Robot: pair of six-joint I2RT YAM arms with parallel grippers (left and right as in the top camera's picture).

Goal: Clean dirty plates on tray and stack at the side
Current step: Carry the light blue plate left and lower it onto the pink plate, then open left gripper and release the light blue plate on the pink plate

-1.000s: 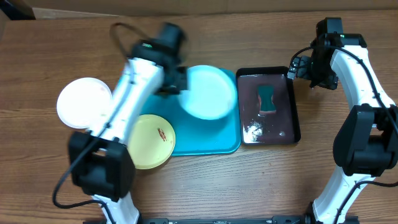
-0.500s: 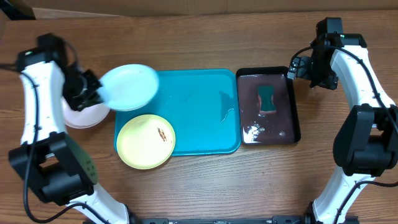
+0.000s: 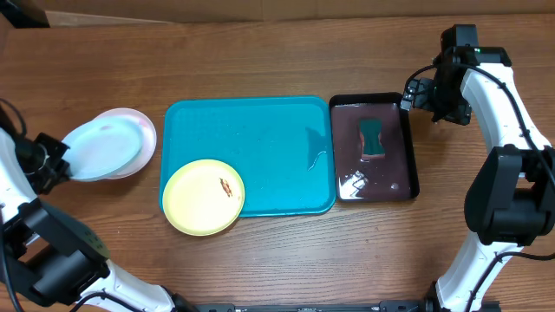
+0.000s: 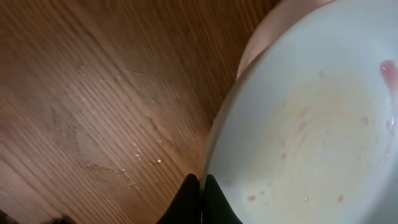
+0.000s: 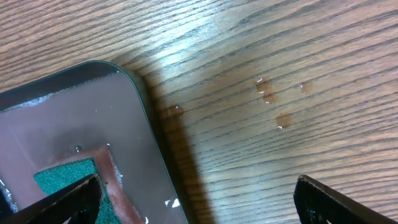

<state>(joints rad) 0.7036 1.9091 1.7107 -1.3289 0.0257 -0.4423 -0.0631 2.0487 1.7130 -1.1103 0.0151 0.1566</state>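
Starting at the left edge of the table (image 3: 260, 52), you find the left gripper (image 3: 52, 163) clenched on the rim of the light blue plate (image 3: 102, 149). This plate overlaps the white plate (image 3: 141, 126), which lies just left of the turquoise tray (image 3: 269, 147). Most of the tray floor is open. The yellow-green plate (image 3: 204, 197) overhangs its near-left corner. The black tray (image 3: 414, 165) with the green sponge (image 3: 372, 137) lies just right of the turquoise tray. The right gripper (image 3: 414, 94) hovers released at the black tray's far-right corner, beside water droplets (image 5: 270, 93).
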